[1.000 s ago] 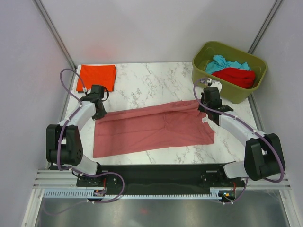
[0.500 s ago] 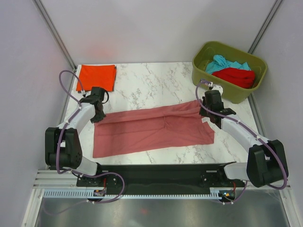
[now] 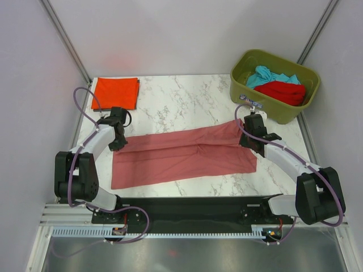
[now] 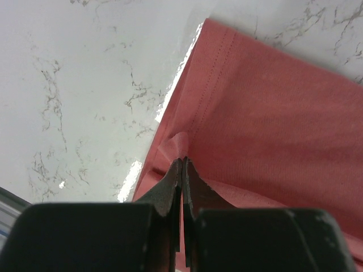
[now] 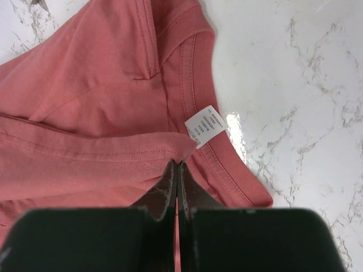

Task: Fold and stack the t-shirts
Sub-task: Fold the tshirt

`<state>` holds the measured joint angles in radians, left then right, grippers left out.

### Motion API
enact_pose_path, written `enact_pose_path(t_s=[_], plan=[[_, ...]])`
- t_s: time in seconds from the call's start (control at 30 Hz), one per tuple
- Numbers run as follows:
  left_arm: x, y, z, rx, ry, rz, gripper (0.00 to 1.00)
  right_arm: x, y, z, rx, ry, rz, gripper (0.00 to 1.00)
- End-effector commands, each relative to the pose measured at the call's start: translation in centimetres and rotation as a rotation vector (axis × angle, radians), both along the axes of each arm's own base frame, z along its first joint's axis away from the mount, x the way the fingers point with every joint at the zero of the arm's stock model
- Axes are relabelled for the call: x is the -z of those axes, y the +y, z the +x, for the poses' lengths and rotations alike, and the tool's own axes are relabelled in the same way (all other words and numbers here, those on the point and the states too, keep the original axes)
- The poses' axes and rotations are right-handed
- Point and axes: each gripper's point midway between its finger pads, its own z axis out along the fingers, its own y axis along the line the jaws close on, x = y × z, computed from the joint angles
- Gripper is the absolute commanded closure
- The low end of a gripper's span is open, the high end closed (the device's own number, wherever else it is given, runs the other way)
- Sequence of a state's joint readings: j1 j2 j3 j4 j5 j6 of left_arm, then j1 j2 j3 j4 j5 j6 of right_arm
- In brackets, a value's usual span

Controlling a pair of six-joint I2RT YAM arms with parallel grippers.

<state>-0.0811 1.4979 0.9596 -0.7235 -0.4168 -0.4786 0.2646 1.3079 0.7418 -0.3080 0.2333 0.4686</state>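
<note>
Left end effector clamped on pink shirt edge, frame left | right end effector clamped beside label | shirt centre of table | soft, limp; grip hems, keep taut.

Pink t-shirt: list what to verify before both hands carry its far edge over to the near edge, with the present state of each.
1. Left hand shut on the pink t-shirt at its corner: ok.
2. Right hand shut on cloth beside the neck label: ok.
3. Gripped edge runs straight between the hands, no sag: ok.
4. Near edge lies flat on the table: ok.
5. Orange t-shirt lies folded at the far left, apart from the pink one: ok.
6. How many layers each hand pinches: cannot tell.
</note>
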Motion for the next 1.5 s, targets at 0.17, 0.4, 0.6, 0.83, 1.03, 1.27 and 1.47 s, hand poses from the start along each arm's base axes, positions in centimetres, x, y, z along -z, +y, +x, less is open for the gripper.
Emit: enact_pose_path(t_s=[0.17, 0.4, 0.6, 0.83, 1.03, 1.27, 1.47], plan=[[1.1, 1.3, -1.5, -0.049, 0.088, 0.072, 0.98, -0.6, 0.2, -1.2, 0.034, -0.019, 0.057, 1.0], [1.3, 1.0, -2.1, -0.07, 0.093, 0.066, 0.98, 1.5, -0.4, -2.6, 0.064, 0.037, 0.035, 1.0], [0.6, 0.9, -2.9, -0.11, 0.092, 0.06, 0.66, 2.3, 0.1, -3.4, 0.053, 0.072, 0.058, 0.85], [-4.1, -0.2, -0.9, -0.169, -0.061, -0.006, 0.48, 0.5, 0.9, -3.5, 0.038, 0.061, 0.107, 0.67], [-1.8, -3.3, 0.9, -0.097, -0.048, -0.147, 0.48, -1.2, 2.0, -2.5, 0.014, 0.035, 0.132, 0.69], [3.0, -1.6, -0.9, -0.152, 0.112, -0.054, 0.5, -1.5, 2.3, -1.0, 0.015, 0.036, 0.122, 0.68], [2.8, -0.4, -0.6, -0.149, 0.113, 0.012, 0.49, -0.2, 2.1, -0.8, 0.012, 0.063, 0.097, 0.68]])
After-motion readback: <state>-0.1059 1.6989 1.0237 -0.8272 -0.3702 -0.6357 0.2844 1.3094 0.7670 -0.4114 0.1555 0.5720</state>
